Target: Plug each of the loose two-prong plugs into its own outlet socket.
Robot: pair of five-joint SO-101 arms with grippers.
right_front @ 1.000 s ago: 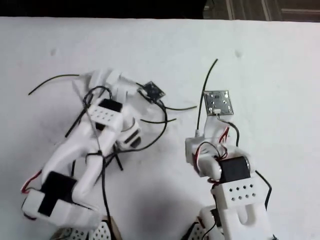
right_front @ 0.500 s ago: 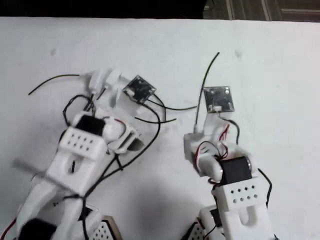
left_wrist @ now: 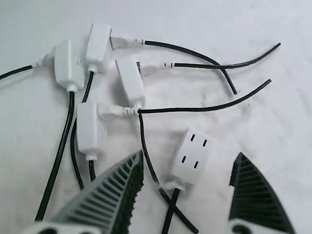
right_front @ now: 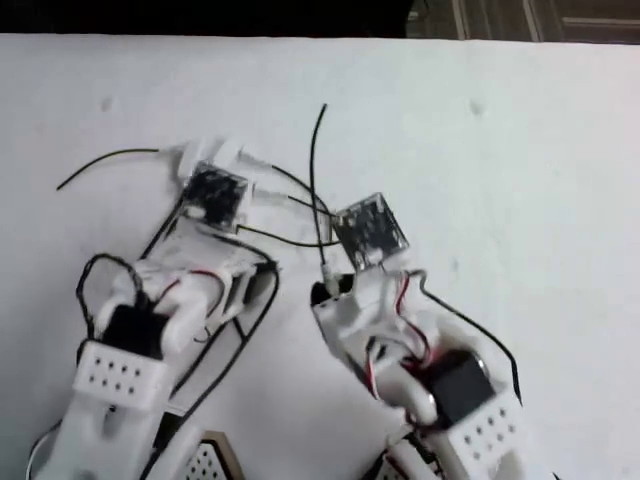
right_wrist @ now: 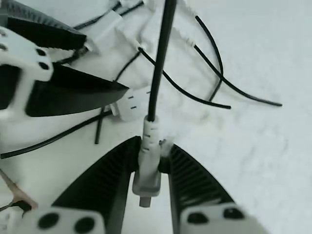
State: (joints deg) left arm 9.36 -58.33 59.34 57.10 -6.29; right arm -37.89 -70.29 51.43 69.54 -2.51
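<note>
- While the right gripper (right_wrist: 153, 146) has its fingers (right_wrist: 112, 180) clamped on the grey body of one plug (right_wrist: 146, 170), the plug's black cord (right_wrist: 161, 58) rises free from the grip. I judge this hold leaves the plug end free for pushing in. Which way the prongs point I cannot tell.
- The held plug is near the middle of the worktop (right_front: 520, 150).
- The left gripper (left_wrist: 189, 158) hangs over the outlet socket (left_wrist: 194, 146) with its own fingers (left_wrist: 117, 190) wide apart, one on each side and touching nothing.
- I believe it is placed so in order to pinch the socket and steady it when the plug is pushed in.
- The socket lies flat with its four slots facing up, left of the worktop's middle.
- Beyond the socket, toward the far left corner, lie several white cord ends (left_wrist: 129, 80). I cannot tell if each one is a plug or a socket.
- Loose cords (left_wrist: 204, 105) cross each other there, and one passes just beside the socket. They could catch on a finger.
- In the right wrist view, the left gripper's dark fingers stand partly over the socket, so the way for the plug looks narrow.
</note>
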